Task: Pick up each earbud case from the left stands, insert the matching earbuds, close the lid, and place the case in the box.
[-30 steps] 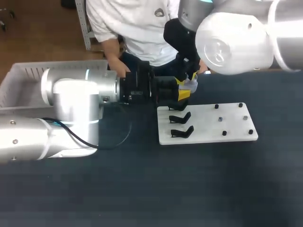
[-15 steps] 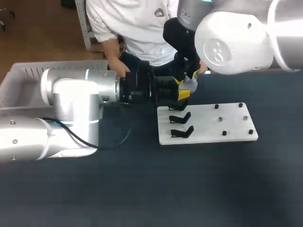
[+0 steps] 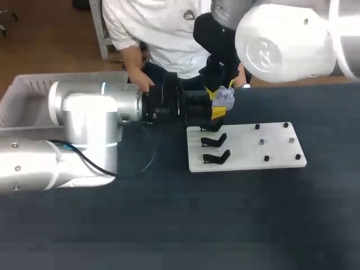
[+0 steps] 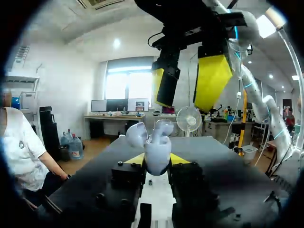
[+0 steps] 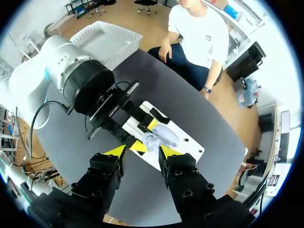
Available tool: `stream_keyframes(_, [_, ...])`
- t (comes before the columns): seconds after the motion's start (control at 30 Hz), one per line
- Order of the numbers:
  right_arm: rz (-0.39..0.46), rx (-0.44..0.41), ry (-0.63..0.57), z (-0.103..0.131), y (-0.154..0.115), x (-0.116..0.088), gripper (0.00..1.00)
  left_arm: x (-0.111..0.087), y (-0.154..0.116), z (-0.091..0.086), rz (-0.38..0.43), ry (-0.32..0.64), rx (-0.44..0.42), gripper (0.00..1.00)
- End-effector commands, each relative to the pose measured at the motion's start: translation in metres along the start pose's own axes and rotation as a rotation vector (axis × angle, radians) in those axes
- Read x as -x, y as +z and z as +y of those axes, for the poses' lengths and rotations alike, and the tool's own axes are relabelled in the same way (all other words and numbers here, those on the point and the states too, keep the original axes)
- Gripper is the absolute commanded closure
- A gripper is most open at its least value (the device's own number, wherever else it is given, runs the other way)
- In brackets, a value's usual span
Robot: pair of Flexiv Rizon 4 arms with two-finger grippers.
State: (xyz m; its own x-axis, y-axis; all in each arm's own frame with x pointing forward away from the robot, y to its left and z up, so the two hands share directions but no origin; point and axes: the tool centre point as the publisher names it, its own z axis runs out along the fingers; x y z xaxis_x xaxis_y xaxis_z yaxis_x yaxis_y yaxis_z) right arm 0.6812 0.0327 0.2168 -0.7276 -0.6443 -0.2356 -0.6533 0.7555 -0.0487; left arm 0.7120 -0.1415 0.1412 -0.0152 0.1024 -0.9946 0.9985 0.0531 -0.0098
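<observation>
One small earbud case (image 4: 157, 153) is the thing in hand, pale lavender and glossy, with its lid (image 4: 137, 134) swung open on a thin hinge. I judge it light and rigid but slippery. The open lid is the weak part, so any hold belongs low on the rounded body, never on the lid. A pale rounded shape rises out of the cup beside the lid, probably an earbud, though I cannot tell whether it is fully seated.

In the head view the case sits upper middle of the frame, above the far edge of the white board (image 3: 247, 147) with its black stands (image 3: 216, 139). It is lifted off the tabletop (image 3: 180, 225). The left arm's fingers (image 4: 135, 159) are clamped on the lower body from two sides and present the case upright with its opening upward.

The left arm reaches in level from the left of the frame, its wrist roughly horizontal. The right arm comes down from the upper right and points steeply downward. The right arm's fingers (image 4: 212, 80) hang just above the case, spread apart, with nothing between them.

Closing the lid should need only a light press from above, while the left grip braces the case. The white box (image 3: 22, 95) waits at the upper left, well apart.
</observation>
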Motion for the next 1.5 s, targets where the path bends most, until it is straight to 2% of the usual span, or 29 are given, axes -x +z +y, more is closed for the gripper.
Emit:
stream_keyframes(0.03, [-0.02,-0.001,-0.004,0.009,-0.007,-0.019,0.6,0.0,0.0,-0.001,-0.004,0.002,0.005,1.0])
stream_keyframes(0.37, [0.029,0.031,-0.004,0.019,0.011,-0.03,0.57,0.0,0.0,-0.001,-0.004,0.002,0.005,1.0])
stream_keyframes(0.97, [0.041,0.019,0.012,0.012,0.028,-0.013,0.6,0.0,0.0,-0.001,-0.004,0.002,0.005,1.0])
stream_keyframes(1.27, [0.036,0.013,0.016,0.011,0.029,-0.008,0.6,0.0,0.0,-0.001,-0.004,0.002,0.005,1.0])
stream_keyframes(1.5, [0.0,0.008,-0.003,0.014,0.009,-0.009,0.57,0.0,0.0,-0.001,-0.004,0.002,0.005,1.0])
